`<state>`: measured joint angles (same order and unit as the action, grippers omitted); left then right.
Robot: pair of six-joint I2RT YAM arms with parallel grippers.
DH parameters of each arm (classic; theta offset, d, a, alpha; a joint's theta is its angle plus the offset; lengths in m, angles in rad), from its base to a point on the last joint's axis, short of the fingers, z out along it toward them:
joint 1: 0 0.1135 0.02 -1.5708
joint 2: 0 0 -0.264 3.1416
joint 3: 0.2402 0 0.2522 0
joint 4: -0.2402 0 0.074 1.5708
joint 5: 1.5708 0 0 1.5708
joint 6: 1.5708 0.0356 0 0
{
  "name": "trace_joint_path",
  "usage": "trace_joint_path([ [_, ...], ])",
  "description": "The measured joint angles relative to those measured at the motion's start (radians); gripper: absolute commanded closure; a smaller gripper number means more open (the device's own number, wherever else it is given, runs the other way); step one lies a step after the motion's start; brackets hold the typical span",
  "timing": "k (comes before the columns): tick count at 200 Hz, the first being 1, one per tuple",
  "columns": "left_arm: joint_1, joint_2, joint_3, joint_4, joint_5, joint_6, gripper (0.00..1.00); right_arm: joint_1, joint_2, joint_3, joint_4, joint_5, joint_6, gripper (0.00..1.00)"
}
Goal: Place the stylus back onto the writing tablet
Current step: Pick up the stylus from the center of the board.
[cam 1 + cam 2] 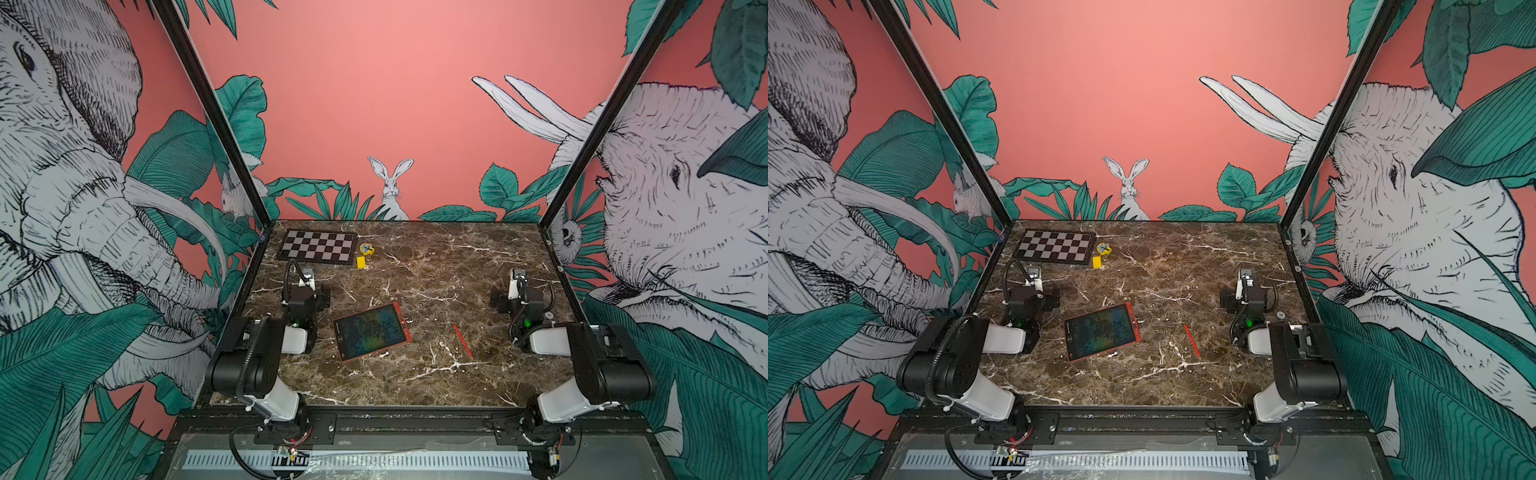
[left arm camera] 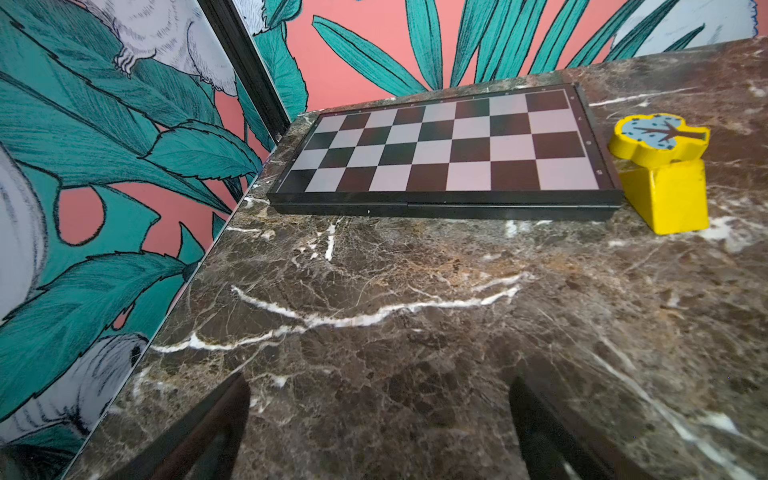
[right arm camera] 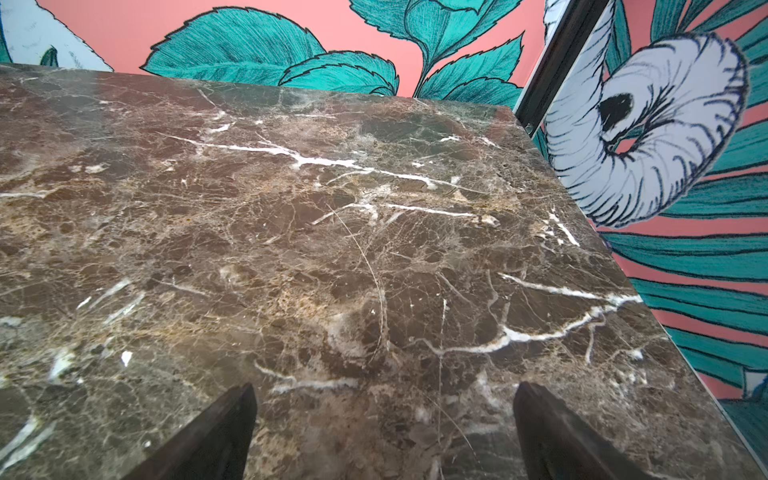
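Observation:
The writing tablet (image 1: 371, 331) (image 1: 1102, 331), orange-red framed with a dark scribbled screen, lies flat and slightly skewed on the marble table, near the middle front. The stylus (image 1: 462, 341) (image 1: 1192, 341), a thin red stick, lies on the marble to the tablet's right, apart from it. My left arm (image 1: 305, 299) rests left of the tablet and my right arm (image 1: 519, 301) right of the stylus. Both point toward the back wall. The left gripper (image 2: 378, 382) and the right gripper (image 3: 384, 390) are open over bare marble, holding nothing. Neither wrist view shows the tablet or the stylus.
A black-and-white chessboard (image 1: 318, 246) (image 2: 449, 145) lies at the back left corner. Beside it sit a small yellow block (image 1: 360, 262) (image 2: 665, 195) and a yellow tree-shaped piece (image 1: 366, 248) (image 2: 660, 135). Patterned walls and black frame posts (image 1: 216, 116) enclose the table.

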<state>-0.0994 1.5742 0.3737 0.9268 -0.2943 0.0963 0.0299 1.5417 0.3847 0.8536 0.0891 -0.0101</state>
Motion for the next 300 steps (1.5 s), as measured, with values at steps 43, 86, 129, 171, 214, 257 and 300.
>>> trace_joint_path([
  [43, 0.000, 0.000, 0.000, 0.000, 0.001, 0.000, 0.00, 0.000, 0.000, 0.000, 0.000, 0.000, 0.000, 0.01],
  [86, 0.005, 0.000, 0.000, 0.000, 0.008, -0.003, 0.00, 0.000, 0.000, 0.000, 0.000, 0.000, 0.000, 0.01],
  [129, 0.005, 0.000, 0.000, -0.001, 0.010, -0.004, 0.00, 0.000, 0.000, 0.000, -0.005, 0.000, 0.000, 0.01],
  [171, 0.005, 0.000, 0.000, -0.001, 0.011, -0.005, 0.01, 0.000, 0.000, 0.000, -0.006, 0.000, 0.000, 0.01],
  [214, 0.004, -0.002, 0.000, -0.001, 0.030, 0.002, 0.11, 0.000, 0.000, 0.000, -0.001, 0.002, 0.001, 0.01],
  [257, -0.040, -0.159, 0.001, -0.103, 0.000, 0.029, 0.12, 0.000, -0.122, -0.013, -0.051, 0.035, 0.011, 0.05],
  [300, -0.076, -0.334, 0.124, -0.309, -0.101, -0.019, 0.02, 0.000, -0.274, 0.009, -0.160, 0.085, 0.048, 0.06],
])
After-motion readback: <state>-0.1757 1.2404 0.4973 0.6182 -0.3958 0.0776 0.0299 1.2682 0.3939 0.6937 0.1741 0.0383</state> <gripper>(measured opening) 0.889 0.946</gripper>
